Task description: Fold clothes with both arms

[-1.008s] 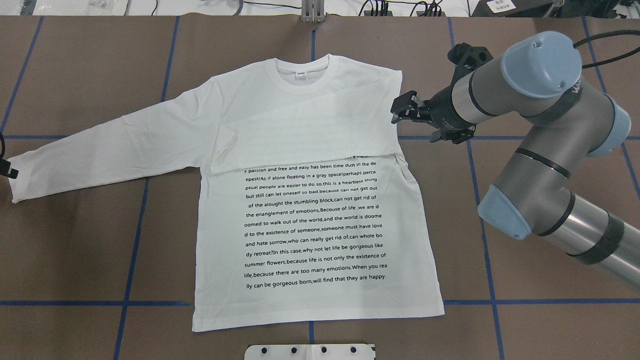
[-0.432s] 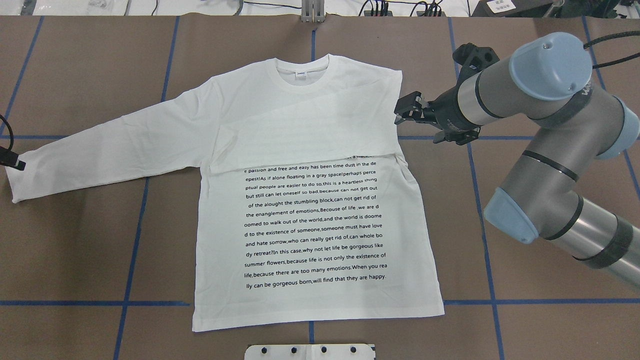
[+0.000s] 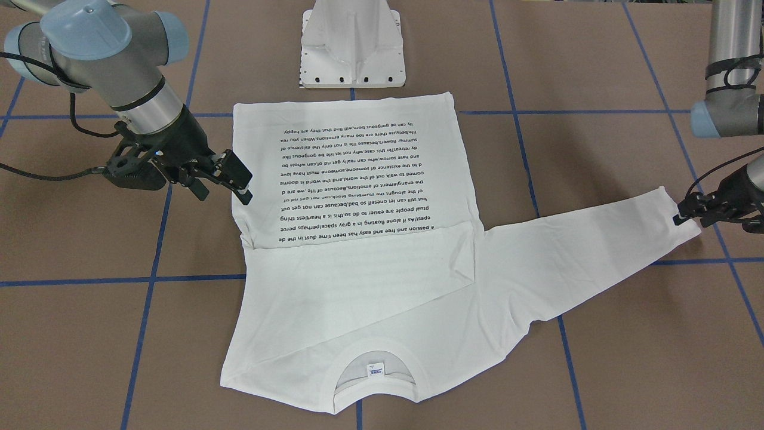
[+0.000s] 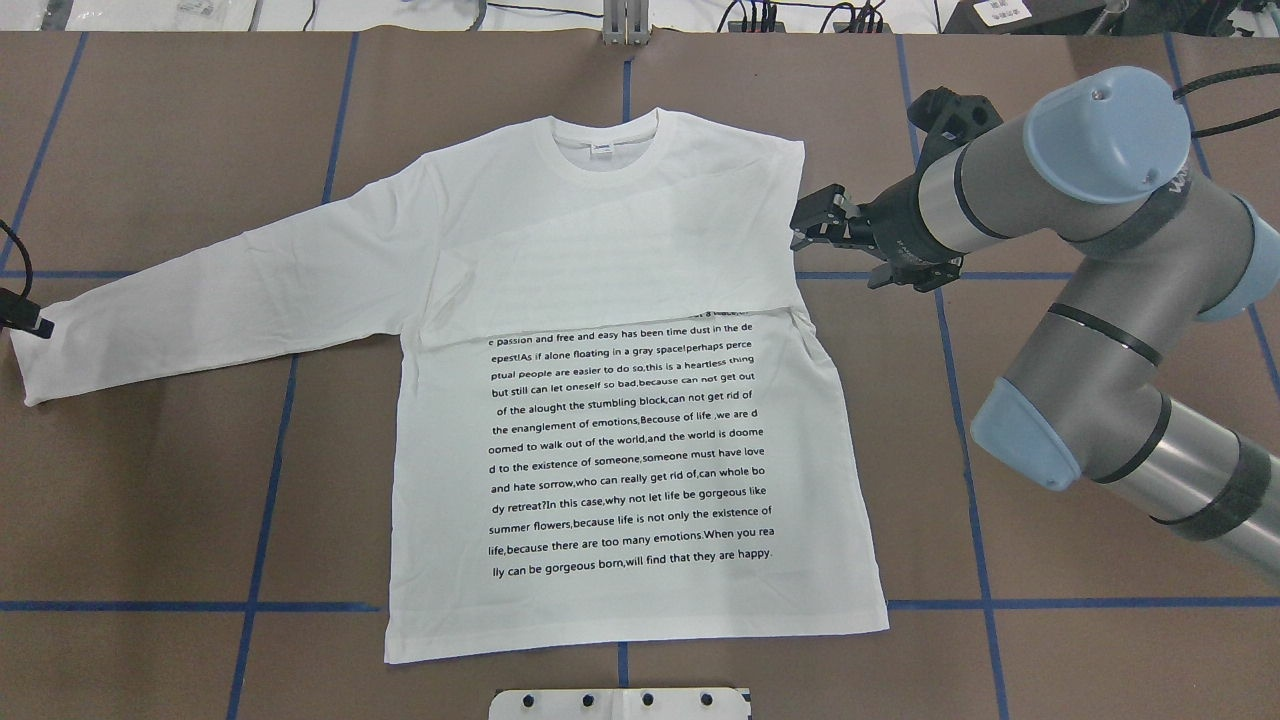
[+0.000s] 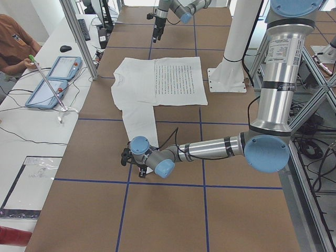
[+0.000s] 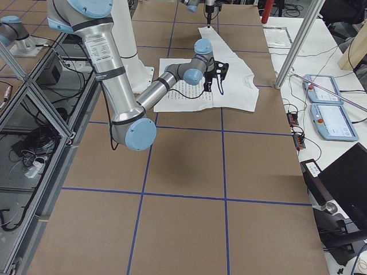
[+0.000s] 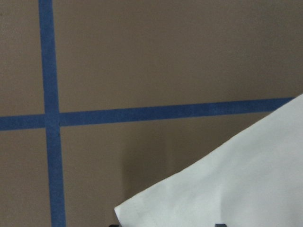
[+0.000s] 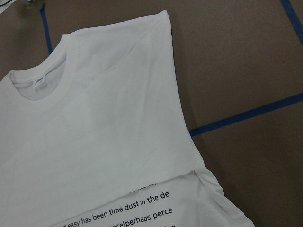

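T-shirt (image 4: pixel 440 600), white, long-sleeved, flat on the brown desk (image 4: pixel 150 500), printed side up. Collar points away from the robot. The hem lies near the white pedestal base (image 3: pixel 352 42) without touching it. One sleeve (image 4: pixel 620 270) is folded across the chest and its lower edge hides the top of the text block (image 4: pixel 630 450). The other sleeve (image 4: pixel 220 290) lies stretched out to the robot's left, cuff (image 4: pixel 25 370) well short of the desk end. Bare desk on every side, crossed by blue tape lines (image 4: pixel 150 606).

Right claw (image 4: pixel 800 228) is just beside the folded shoulder edge, fingers apart, nothing held, with open desk behind it. Left claw (image 3: pixel 686 214) is at the cuff. Can't tell just how wide its jaws are, but they have not closed on the cloth.

First visible line: "e passion and free and easy has been time dust in the de". Last: "lly can be gorgeous born,will find that they are happy." Neck label (image 4: pixel 602 147) is too small to read.
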### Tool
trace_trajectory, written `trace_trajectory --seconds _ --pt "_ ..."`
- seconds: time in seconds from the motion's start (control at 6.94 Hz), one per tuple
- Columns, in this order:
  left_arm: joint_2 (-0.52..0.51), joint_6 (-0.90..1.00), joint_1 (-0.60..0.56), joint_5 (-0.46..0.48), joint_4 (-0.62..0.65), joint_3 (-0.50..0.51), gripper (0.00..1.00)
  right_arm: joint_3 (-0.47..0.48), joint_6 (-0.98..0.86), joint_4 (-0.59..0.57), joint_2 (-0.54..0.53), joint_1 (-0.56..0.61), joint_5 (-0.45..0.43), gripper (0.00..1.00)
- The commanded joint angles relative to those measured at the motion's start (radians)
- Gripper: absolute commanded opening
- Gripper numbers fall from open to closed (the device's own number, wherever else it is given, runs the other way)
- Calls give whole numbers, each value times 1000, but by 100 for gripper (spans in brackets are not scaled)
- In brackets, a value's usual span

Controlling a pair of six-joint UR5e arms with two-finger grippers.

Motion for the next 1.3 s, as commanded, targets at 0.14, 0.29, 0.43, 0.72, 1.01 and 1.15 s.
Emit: trace_trajectory --seconds 0.14,0.29,0.43,0.72,1.01,1.15 --pt "2 -1 0 1 2 12 71 5 1 -1 -5 1 2 99" --pt "2 -1 0 1 2 14 65 5 -1 -1 -5 1 2 99" --pt "2 -1 0 1 2 14 58 10 1 -1 -8 1 2 99" --pt "7 -6 0 23 -1 12 32 19 1 -1 -20 1 6 99" --pt "-1 -14 0 25 10 12 0 25 1 -1 -25 3 9 99" --pt "-1 -15 0 22 11 6 0 25 1 -1 -26 3 9 99"
